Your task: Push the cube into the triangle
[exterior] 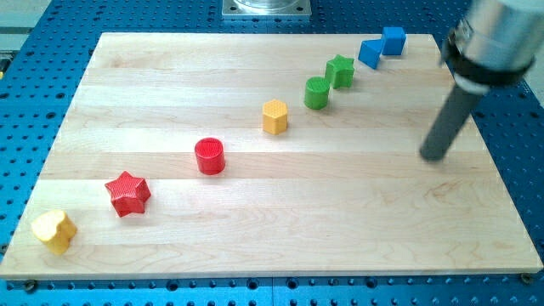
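A blue cube (393, 40) sits at the view's top right of the wooden board, touching a blue triangle (370, 53) just to its lower left. My tip (434, 156) rests on the board well below and to the right of both, at the view's right side, apart from every block.
A diagonal line of blocks runs from the top right to the bottom left: green star (341, 70), green cylinder (317, 92), yellow hexagon (274, 116), red cylinder (209, 156), red star (127, 193), yellow heart (54, 230). The board's edge (510, 195) meets a blue perforated table.
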Available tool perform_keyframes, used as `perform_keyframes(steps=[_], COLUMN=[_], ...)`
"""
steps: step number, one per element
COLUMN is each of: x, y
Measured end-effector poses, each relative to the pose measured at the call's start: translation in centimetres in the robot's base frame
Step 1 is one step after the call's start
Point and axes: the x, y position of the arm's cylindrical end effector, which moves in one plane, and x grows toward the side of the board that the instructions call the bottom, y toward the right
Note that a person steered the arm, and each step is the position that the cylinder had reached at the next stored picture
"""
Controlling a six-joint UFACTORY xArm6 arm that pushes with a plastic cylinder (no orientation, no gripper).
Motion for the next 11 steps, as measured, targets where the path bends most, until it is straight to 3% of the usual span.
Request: perform_keyframes(steps=[5,7,8,9,11], x=[0.1,-14.7,-20.8,-24.0,-24.0], y=[-0.3,10.2,10.9,9.6,3.1])
